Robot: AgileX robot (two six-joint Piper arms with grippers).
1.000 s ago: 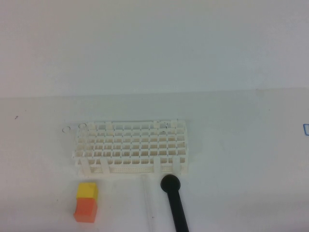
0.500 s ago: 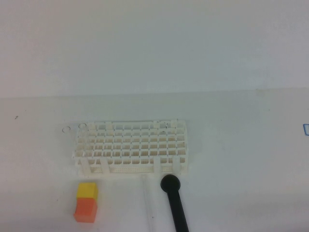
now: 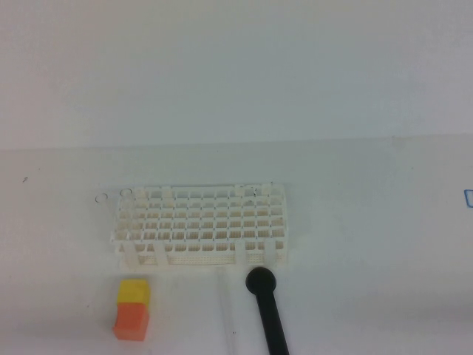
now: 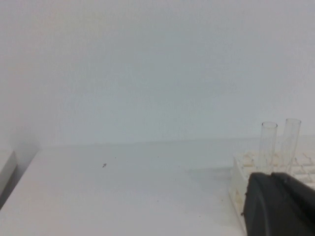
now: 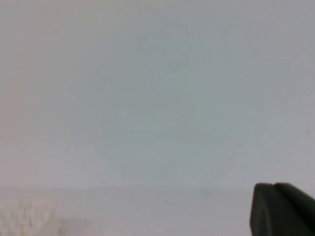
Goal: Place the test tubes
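A white test tube rack (image 3: 199,225) stands mid-table. Two clear test tubes (image 3: 114,196) stand upright at its far left corner, also seen as the two tubes (image 4: 279,145) in the left wrist view. Another clear tube (image 3: 226,307) lies flat on the table in front of the rack. Neither arm shows in the high view. My left gripper (image 4: 273,175) is shut and empty, close beside the rack (image 4: 241,182). My right gripper (image 5: 275,186) is shut and empty, facing bare table and wall; a faint corner of the rack (image 5: 24,216) shows off to one side.
A black rod with a round head (image 3: 264,307) lies in front of the rack, right of the flat tube. An orange and yellow block (image 3: 133,309) sits at the front left. A blue mark (image 3: 468,197) is at the right edge.
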